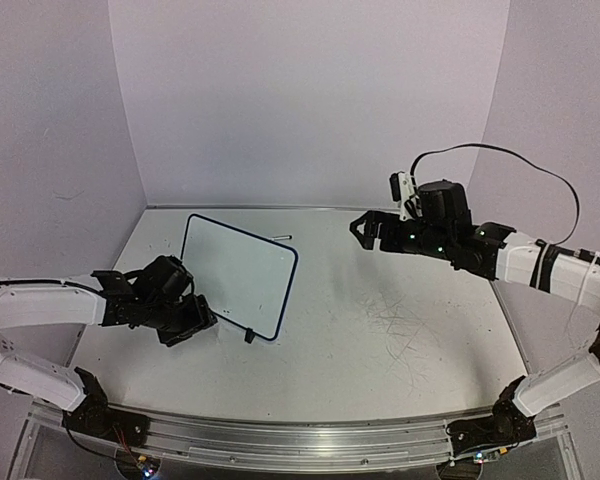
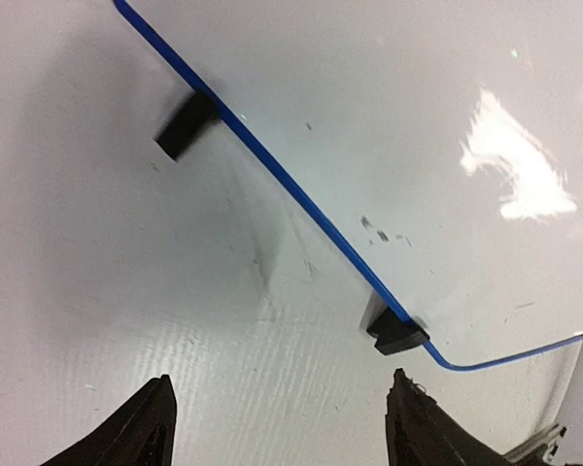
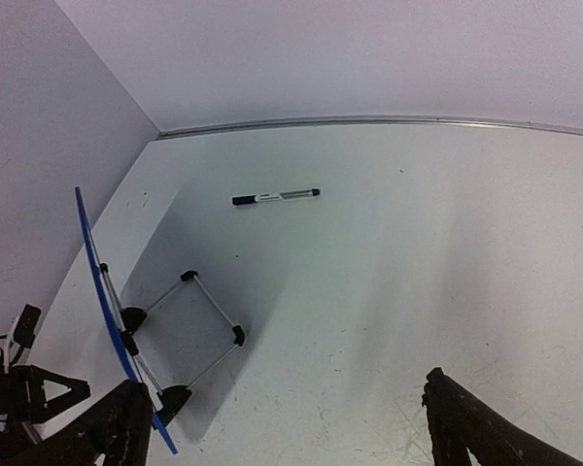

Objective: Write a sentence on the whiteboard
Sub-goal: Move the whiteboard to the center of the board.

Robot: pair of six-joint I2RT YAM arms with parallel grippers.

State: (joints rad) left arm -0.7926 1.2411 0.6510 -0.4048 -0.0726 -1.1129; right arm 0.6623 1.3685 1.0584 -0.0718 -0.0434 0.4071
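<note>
White and bare, the whiteboard (image 1: 242, 272) stands propped up left of the middle in the top view. Nothing is written on it, so I think the whole job is left to do. The marker (image 1: 280, 238) lies on the table (image 1: 400, 330) just behind the board's upper right corner. The left gripper (image 1: 192, 322) sits by the board's lower left edge. The right gripper (image 1: 365, 228) hangs well apart on the right, over lots of bare table.

From the left wrist, the blue frame (image 2: 291, 187) runs from upper left to lower right, with a black foot (image 2: 396, 335) near the bottom. The left gripper (image 2: 282, 388) is spread wide and holds nothing.

From the right wrist, the marker (image 3: 275, 196) lies alone in the upper middle, with room all round it. The whiteboard (image 3: 105, 282) shows edge-on at the left, with its wire stand (image 3: 214, 306) behind it. The right gripper (image 3: 284, 383) is spread wide too, with nothing in it. The marker needs picking up first.
</note>
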